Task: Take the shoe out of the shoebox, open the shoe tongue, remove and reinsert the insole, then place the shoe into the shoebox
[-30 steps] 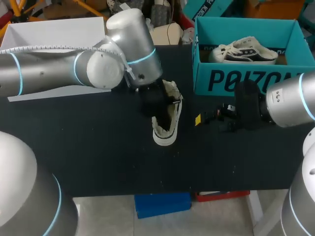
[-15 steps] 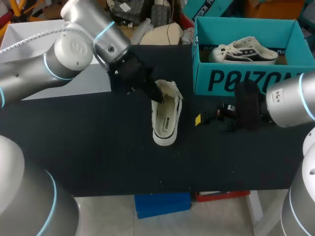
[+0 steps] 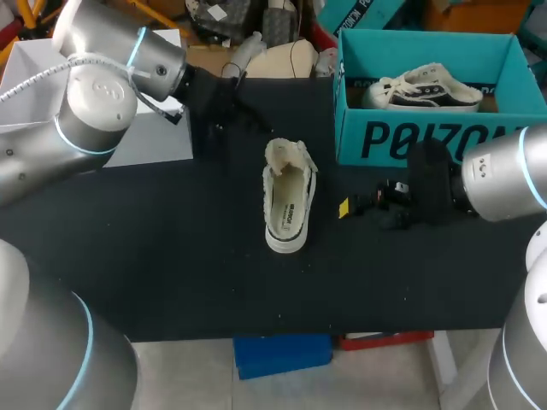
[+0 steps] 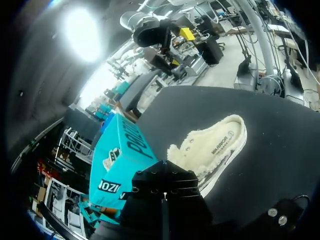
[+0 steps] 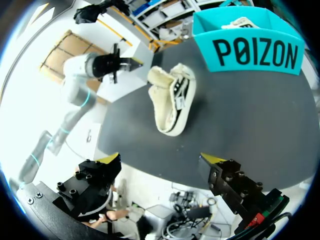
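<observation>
A cream shoe (image 3: 289, 203) lies mid-table, toe toward the back, its opening facing up and the printed insole showing inside. My left gripper (image 3: 229, 107) hangs shut and holds nothing, up and left of the shoe, apart from it. In the left wrist view its dark fingers (image 4: 164, 195) are pressed together, with the shoe (image 4: 215, 150) ahead of them. To the shoe's right, my right gripper (image 3: 350, 206) stands open and holds nothing. In the right wrist view the shoe (image 5: 172, 97) lies well ahead of the spread right gripper (image 5: 162, 160). The teal shoebox (image 3: 402, 141) stands at the back right.
A second shoe (image 3: 423, 90), white and dark, lies inside the shoebox. A white box (image 3: 94, 51) and a white sheet (image 3: 158, 145) sit at the back left under my left arm. Bare black tabletop (image 3: 171, 256) lies in front of the shoe.
My left gripper has drawn back from the shoe, up and to the left, leaving it lying on the table. The right arm has stayed where it was.
</observation>
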Controlling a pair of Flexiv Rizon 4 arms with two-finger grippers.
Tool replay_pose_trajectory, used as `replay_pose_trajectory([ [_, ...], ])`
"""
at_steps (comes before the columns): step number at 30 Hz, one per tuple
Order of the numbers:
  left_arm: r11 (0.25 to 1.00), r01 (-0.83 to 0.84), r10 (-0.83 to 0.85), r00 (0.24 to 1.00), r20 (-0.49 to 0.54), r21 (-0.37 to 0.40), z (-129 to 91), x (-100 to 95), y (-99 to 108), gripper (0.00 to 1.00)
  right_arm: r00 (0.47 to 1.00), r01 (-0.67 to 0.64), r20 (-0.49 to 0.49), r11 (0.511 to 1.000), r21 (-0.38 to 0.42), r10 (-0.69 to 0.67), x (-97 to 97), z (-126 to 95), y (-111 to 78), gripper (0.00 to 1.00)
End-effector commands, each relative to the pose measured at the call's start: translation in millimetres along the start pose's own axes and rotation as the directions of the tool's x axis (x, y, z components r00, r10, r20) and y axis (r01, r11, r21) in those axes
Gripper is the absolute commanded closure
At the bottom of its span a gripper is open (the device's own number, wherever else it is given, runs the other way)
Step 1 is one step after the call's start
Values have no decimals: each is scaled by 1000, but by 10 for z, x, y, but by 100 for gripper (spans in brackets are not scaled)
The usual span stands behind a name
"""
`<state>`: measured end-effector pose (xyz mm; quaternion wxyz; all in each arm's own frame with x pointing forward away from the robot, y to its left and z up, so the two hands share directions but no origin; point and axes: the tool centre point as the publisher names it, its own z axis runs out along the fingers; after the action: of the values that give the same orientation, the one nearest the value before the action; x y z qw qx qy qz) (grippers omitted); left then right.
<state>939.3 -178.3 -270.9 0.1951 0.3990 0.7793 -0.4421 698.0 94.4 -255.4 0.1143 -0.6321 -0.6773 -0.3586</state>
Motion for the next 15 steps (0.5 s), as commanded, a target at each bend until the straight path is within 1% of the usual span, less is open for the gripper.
replay_pose_trajectory([
  [1, 983, 27, -22, 999, 31, -179, 58, -63, 65, 100, 1000, 0, 2, 1000, 0, 0, 7, 7, 1, 0],
  [3, 978, 27, -24, 1000, 15, -206, 77, -111, 121, 100, 1000, 0, 2, 1000, 0, 0, 7, 7, 1, 0],
  [6, 966, -15, 4, 999, -42, -256, 121, -182, 214, 100, 1000, 0, 2, 1000, 0, 0, 7, 7, 1, 0],
  [7, 965, -23, 8, 998, -57, -262, 138, -208, 251, 100, 1000, 0, 2, 1000, 0, 0, 7, 7, 1, 0],
  [9, 961, -40, 16, 996, -89, -274, 185, -207, 253, 100, 1000, 0, 2, 1000, 0, 0, 7, 7, 1, 0],
  [11, 957, -60, 26, 992, -122, -285, 230, -238, 324, 100, 1000, 0, 2, 1000, 0, 0, 7, 7, 1, 0],
  [13, 958, -66, 26, 989, -143, -279, 276, -227, 306, 100, 1000, 0, 2, 1000, 0, 0, 7, 7, 1, 0],
  [15, 960, -73, 26, 984, -175, -270, 321, -237, 353, 100, 1000, 0, 2, 1000, 0, 0, 7, 7, 1, 0],
])
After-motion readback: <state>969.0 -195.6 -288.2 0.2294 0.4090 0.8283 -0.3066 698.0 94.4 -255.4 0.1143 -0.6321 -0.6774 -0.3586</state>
